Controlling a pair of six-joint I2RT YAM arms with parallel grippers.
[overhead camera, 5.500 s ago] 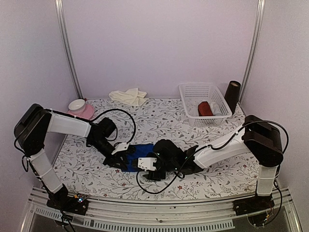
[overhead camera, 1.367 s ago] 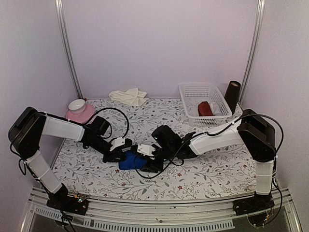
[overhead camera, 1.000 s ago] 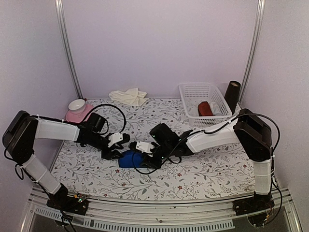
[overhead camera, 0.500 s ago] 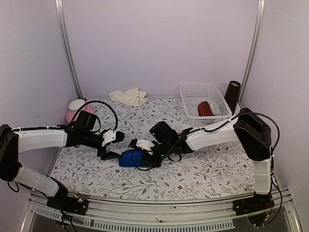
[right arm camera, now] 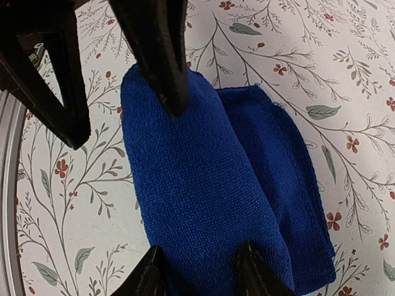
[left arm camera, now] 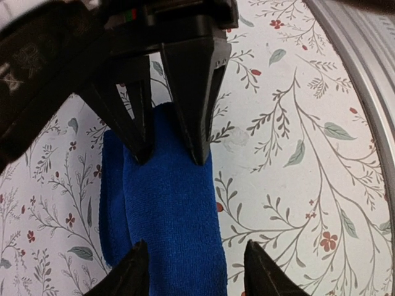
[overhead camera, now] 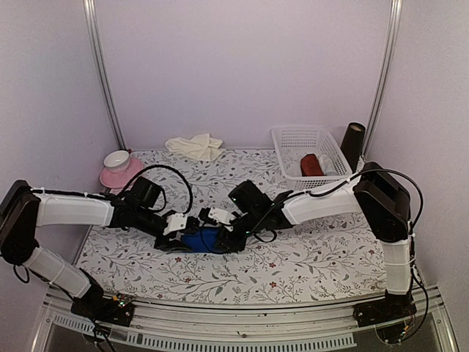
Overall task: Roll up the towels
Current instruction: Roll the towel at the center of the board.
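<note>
The royal blue towel [overhead camera: 205, 240] lies rolled up on the floral tablecloth at front centre. My left gripper [overhead camera: 178, 236] is at its left end, jaws half open astride the roll [left arm camera: 166, 209], one fingertip [left arm camera: 133, 271] over the cloth and the other beside it. My right gripper [overhead camera: 221, 232] is at the right end, its fingers part open astride the roll [right arm camera: 203, 185]. The cream towel [overhead camera: 194, 145] lies crumpled at the back, far from both grippers.
A white basket [overhead camera: 287, 144] at the back right holds a dark red roll [overhead camera: 311, 164]. A dark cylinder [overhead camera: 352, 145] stands beside it. A pink and white bowl [overhead camera: 121, 165] sits at the back left. A metal rail [left arm camera: 364, 68] runs along the table's near edge.
The flat blue towel has become a roll. My left gripper swung out to the left, then came back to the roll's left end. My right gripper stayed on the roll.
</note>
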